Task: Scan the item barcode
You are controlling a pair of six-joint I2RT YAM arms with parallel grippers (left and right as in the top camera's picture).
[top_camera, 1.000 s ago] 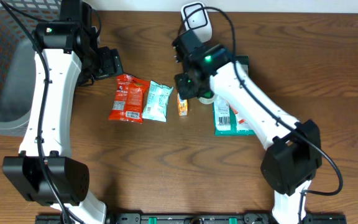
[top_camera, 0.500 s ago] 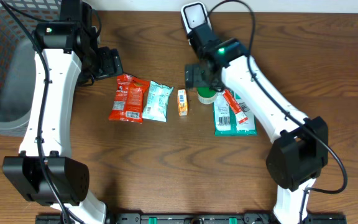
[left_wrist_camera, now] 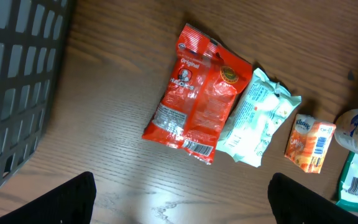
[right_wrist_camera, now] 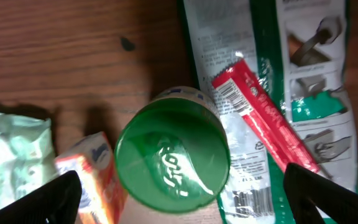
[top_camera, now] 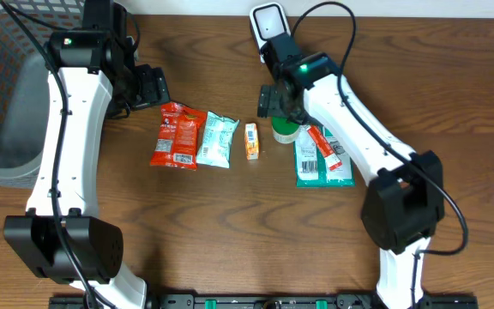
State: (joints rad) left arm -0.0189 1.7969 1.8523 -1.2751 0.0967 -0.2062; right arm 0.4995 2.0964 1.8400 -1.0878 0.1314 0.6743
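Several items lie mid-table: a red snack bag (top_camera: 177,135), a pale teal packet (top_camera: 219,139), a small orange box (top_camera: 251,141), a green-lidded tub (top_camera: 284,131) and a red stick pack (top_camera: 324,146) on a green-white pouch (top_camera: 320,167). A white scanner (top_camera: 268,21) stands at the back. My right gripper (top_camera: 274,110) hovers open over the tub (right_wrist_camera: 173,155), nothing between its fingers; barcodes show on the stick pack (right_wrist_camera: 263,118) and pouch (right_wrist_camera: 303,62). My left gripper (top_camera: 151,86) is open and empty, back-left of the red bag (left_wrist_camera: 197,102).
A dark wire basket (top_camera: 7,77) fills the left end of the table; its wall (left_wrist_camera: 17,74) shows in the left wrist view. The right arm's own cable loops over it. Bare wood lies in front of the items.
My right gripper has gone from shut to open and swung right and back from over the orange box. The red stick pack now shows on the pouch. The left arm is unmoved.
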